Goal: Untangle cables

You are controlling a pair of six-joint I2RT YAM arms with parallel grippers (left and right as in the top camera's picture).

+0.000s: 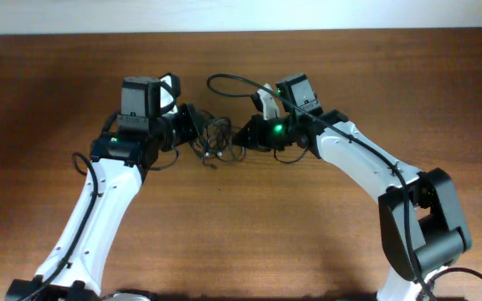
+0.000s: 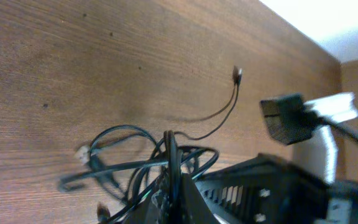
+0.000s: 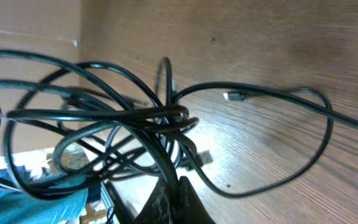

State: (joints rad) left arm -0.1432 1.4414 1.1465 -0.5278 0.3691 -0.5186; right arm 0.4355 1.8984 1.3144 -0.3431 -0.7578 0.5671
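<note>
The cables (image 1: 217,138) are thin black cords in a loose tangle between my two grippers at the middle of the wooden table (image 1: 249,226). My left gripper (image 1: 197,132) is shut on a strand at the tangle's left side; in the left wrist view the cord (image 2: 170,155) runs up from between its fingers (image 2: 174,186). My right gripper (image 1: 243,135) is shut on a strand at the tangle's right side; in the right wrist view the knot of loops (image 3: 148,121) hangs just above its fingers (image 3: 176,190). A plug end (image 3: 234,96) lies on the wood.
One loose cord with a small plug (image 2: 237,75) trails away across the table. A loop (image 1: 233,82) arcs over the right wrist toward the far edge. The white wall strip (image 1: 241,15) bounds the table's far side.
</note>
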